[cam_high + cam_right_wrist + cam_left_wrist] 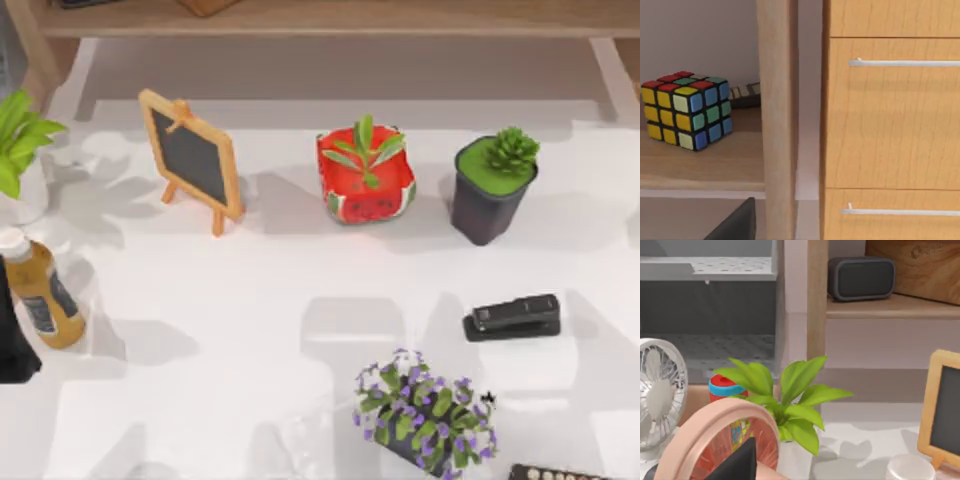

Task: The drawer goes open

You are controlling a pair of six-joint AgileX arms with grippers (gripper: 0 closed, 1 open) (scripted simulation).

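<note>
Facing the cabinet, we see through our right wrist view a drawer [892,112] with its metal handle [905,63] flush and closed, a second handle [900,212] below, and a puzzle cube [686,110] on the shelf [700,165] beside it. Whether either pincer is open or closed we cannot tell. We could hook the wrong handle, or clip the wooden post [776,115]. Along the tabletop's left edge stand a bottle [42,290] and a dark shape we cannot identify.
</note>
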